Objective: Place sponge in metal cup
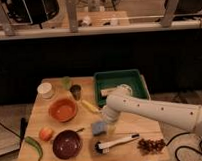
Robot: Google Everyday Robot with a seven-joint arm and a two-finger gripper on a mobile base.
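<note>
Sponge (98,127) lies flat, long axis roughly left-right, gripper (109,127) just beside (grip undeterminable); yellow oblong item (90,106) lies between it and metal cup (76,91).

We find the sponge (99,127) lying on the table (39,114) near its front middle, with the gripper (110,126) just to its right. The arm (155,110) reaches in from the right. The brush (114,143) lies in front of both, and the front bowl (66,144) sits front-left of the sponge. Behind it stands the back bowl (62,109), and behind that the metal cup (76,91), well apart from the sponge. The tray (117,73) sits at the back — right of the metal cup.
</note>
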